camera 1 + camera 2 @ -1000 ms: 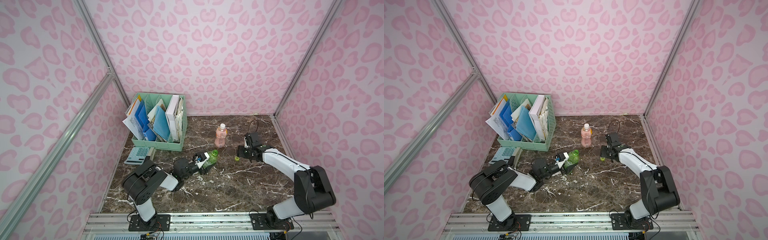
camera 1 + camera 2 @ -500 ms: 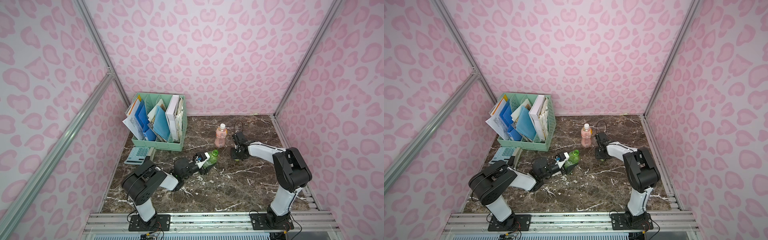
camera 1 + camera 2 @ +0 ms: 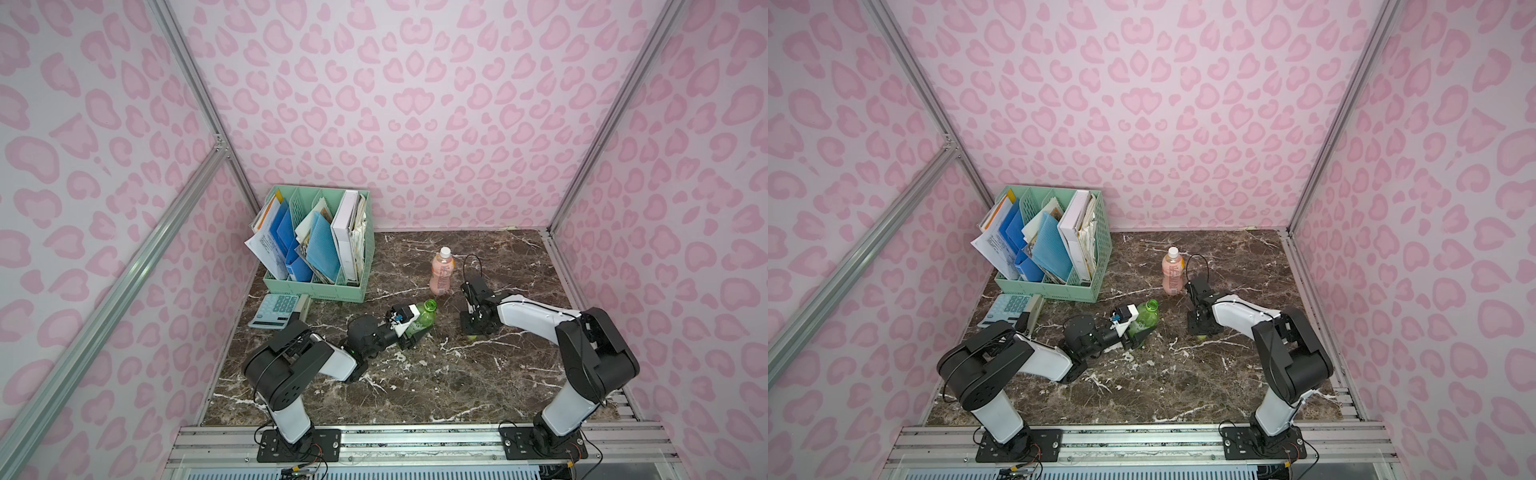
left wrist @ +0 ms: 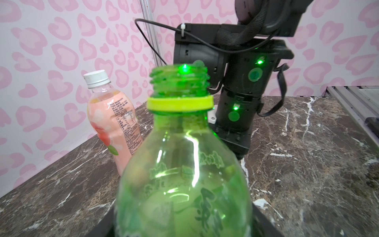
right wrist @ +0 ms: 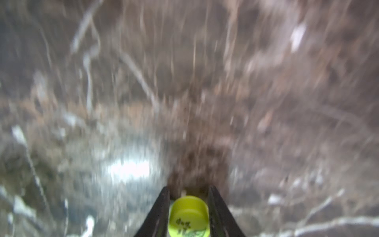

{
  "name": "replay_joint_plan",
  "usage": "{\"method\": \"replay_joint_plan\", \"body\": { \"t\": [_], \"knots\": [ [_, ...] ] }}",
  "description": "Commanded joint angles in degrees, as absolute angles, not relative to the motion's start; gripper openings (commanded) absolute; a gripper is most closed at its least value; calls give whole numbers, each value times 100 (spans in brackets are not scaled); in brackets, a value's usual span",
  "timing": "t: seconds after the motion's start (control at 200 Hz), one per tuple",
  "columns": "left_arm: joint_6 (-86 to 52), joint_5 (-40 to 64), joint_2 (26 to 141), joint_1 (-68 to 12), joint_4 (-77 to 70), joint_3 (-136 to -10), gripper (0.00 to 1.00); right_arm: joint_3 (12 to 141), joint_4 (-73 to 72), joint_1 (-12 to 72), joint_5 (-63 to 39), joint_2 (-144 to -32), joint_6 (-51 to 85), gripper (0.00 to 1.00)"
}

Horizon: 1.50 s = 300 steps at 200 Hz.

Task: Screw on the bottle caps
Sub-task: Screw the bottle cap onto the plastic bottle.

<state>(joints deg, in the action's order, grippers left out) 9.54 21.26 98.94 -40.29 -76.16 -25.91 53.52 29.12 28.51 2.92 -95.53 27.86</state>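
at the left of both top views a mint file crate [image 3: 316,286] full of papers and a calculator [image 3: 276,311] carry print too small to read. right of them the left gripper [image 3: 409,330] lies low over the marble table [image 3: 415,386]. its jaws are closed partway around the lower body of the green bottle [image 3: 423,316], which leans with its open neck toward the upper right. only the left wrist view shows the bare threads, a yellow-green ring under them and dark green characters on the bottle's wall, which i cannot make out. next comes the pink bottle [image 3: 441,276], upright with its white cap [image 3: 445,251] on. its label shows a block of fine print in the left wrist view, unreadable. furthest right, the right gripper [image 3: 473,330] points down at the table, and the top views hide its jaws. the right wrist view shows them narrowed onto the yellow-green cap [image 5: 188,217], one finger against each side. there is a dark scribble on the cap's top, and the table behind is blurred.
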Motion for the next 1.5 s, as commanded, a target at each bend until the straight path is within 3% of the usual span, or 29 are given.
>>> {"method": "replay_joint_plan", "body": {
  "t": [0.0, 0.12, 0.5, 1.495],
  "knots": [
    [976, 2146, 9846, -4024, -7555, -2588, 71, 5177, 3487, 2947, 165, -9316, 2945, 32],
    [976, 2147, 9796, -4025, -7516, -2575, 71, 5100, 3587, 3146, 107, -9266, 2986, 30],
    [1052, 2196, 9675, -4025, -7356, -2549, 70, 6007, 4812, 3283, -85, -9237, 2493, 50],
    [1046, 2308, 9712, -4025, -7137, -2663, 70, 5686, 4588, 3123, -462, -9627, 2259, 44]
  ]
}}
